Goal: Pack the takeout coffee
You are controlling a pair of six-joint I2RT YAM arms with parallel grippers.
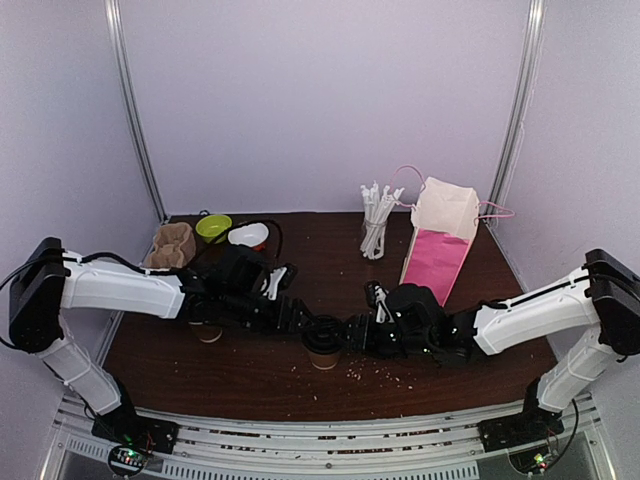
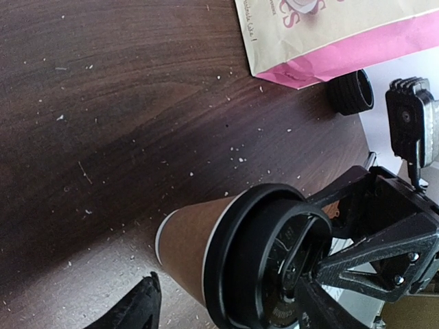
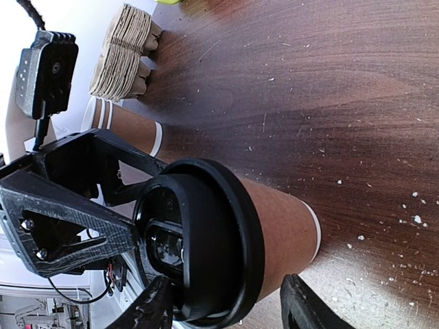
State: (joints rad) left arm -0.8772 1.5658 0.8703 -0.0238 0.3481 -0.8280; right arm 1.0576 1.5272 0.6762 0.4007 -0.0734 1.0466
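Observation:
The takeout coffee (image 1: 322,350), a brown paper cup with a black lid, stands upright on the dark wooden table (image 1: 250,375) between both arms. It fills the left wrist view (image 2: 199,247) and the right wrist view (image 3: 281,226). My left gripper (image 1: 305,325) comes in from the left, open (image 2: 226,312); its lower finger (image 2: 137,308) stands apart from the cup wall. From the right my right gripper (image 1: 352,333) is open (image 3: 226,312). One finger (image 3: 151,308) sits at the lid and the other (image 3: 302,305) is off the cup's side. Each wrist view shows the other gripper's finger resting against the lid top.
A cream and pink paper bag (image 1: 440,245) stands open at the back right, also in the left wrist view (image 2: 329,34). A glass of white stirrers (image 1: 375,225), a green bowl (image 1: 213,227), a white bowl (image 1: 248,235), cardboard carriers (image 3: 127,51), stacked lidless cups (image 3: 130,127) and a black lid stack (image 2: 353,91) surround the work area.

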